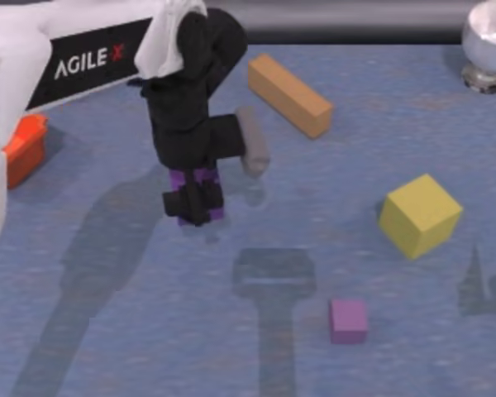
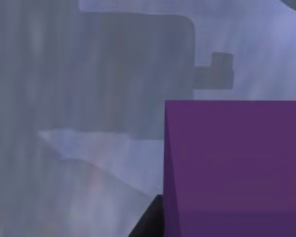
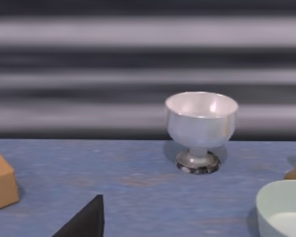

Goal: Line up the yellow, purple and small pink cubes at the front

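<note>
Left gripper (image 1: 195, 201) hung over the left-centre of the table (image 1: 107, 331), its black fingers closed on the purple cube (image 1: 197, 192), which showed as violet patches between them; whether the cube was clear of the surface I could not tell; the lower right of the left wrist view was filled by its flat violet face. Rigid and probably light, it looked best pinched across two parallel faces; the matte sides seemed unlikely to slip. The left arm reached in from the table's rear left corner, wrist turned downward. The yellow cube (image 1: 420, 215) sat skewed toward the right edge; the small pink cube (image 1: 348, 321) lay nearer the front edge, apart from it. The right gripper was out of sight; its camera faced a white goblet (image 3: 201, 129).
</note>
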Tool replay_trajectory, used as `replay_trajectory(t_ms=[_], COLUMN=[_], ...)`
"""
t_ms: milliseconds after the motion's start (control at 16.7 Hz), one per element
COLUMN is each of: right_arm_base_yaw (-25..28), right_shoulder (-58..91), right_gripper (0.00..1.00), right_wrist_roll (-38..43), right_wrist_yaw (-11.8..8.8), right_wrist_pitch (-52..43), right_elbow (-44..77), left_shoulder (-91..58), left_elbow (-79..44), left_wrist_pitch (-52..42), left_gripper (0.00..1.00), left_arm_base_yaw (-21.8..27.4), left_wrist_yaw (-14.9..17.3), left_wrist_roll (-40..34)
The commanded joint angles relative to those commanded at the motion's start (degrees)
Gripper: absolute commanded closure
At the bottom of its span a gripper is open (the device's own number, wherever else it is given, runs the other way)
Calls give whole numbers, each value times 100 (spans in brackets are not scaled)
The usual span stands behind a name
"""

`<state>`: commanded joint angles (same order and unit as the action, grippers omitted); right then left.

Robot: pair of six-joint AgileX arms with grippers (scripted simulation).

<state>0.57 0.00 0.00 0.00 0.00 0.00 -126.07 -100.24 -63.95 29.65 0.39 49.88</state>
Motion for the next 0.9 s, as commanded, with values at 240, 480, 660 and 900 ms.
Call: replay_trajectory(t_ms=[240,480,660,900], right_arm_base_yaw=[0,0,0,0], right_shoulder=[0,0,0,0], right_gripper=[0,0,0,0], right_wrist_roll=[0,0,0,0], right_wrist_yaw=[0,0,0,0], right_wrist_pitch=[0,0,0,0], right_elbow=[0,0,0,0], left_shoulder=[465,798,826,762], left_elbow=[589,975,1004,1049], left_wrist_pitch=[92,172,180,269], left_gripper=[100,100,100,100], left_arm_base_yaw=[1170,1945,1993,1977], left_wrist_yaw=[-15,-32,-34,-31], left_wrist_roll=[-533,-895,-923,-911])
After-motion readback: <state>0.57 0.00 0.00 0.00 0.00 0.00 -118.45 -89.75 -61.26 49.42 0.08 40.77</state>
